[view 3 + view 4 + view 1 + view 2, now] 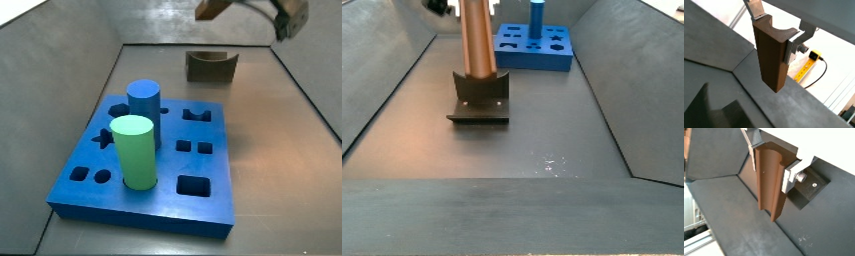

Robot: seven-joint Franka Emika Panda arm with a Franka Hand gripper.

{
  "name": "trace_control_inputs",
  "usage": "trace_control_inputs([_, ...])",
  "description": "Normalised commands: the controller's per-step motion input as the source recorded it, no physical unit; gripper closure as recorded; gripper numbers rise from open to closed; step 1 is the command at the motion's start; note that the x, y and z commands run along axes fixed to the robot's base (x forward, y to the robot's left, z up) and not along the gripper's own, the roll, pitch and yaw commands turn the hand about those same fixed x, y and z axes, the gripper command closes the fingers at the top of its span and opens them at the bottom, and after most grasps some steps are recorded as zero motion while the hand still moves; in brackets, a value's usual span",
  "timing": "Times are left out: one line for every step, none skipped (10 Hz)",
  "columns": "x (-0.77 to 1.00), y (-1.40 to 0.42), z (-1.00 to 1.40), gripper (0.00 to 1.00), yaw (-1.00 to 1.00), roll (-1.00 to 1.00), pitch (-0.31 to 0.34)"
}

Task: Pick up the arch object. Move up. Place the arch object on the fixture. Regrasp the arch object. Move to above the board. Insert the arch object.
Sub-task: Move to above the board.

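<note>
The gripper (777, 31) clamps the top of the orange-brown bar-like arch object (771, 57), held tilted over the dark olive-grey notched fixture (480, 99). It looks rigid, light and smooth; a regrasp across its long flat sides seems safest.

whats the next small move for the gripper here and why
Probably a short move up and away from the fixture. The gripper is shut on the arch object, which is held tilted over the fixture; in a side view its lower end sits clear above the notch. The board comes later.
</note>
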Motion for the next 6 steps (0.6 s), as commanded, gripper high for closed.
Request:
trace_control_inputs([-0.07,0.1,1.0,1.0,-0.05,-0.07,-0.044])
trace_control_inputs([-0.07,0.09,1.0,1.0,-0.06,-0.07,-0.035])
trace_control_inputs([-0.08,0.09,1.0,1.0,-0.06,-0.08,-0.025])
trace_control_inputs([-0.09,0.08,1.0,1.0,-0.06,-0.08,-0.01])
trace_control_inputs([-0.09,0.08,1.0,1.0,-0.06,-0.08,0.002])
trace_control_inputs([-0.09,0.07,1.0,1.0,-0.05,-0.09,0.014])
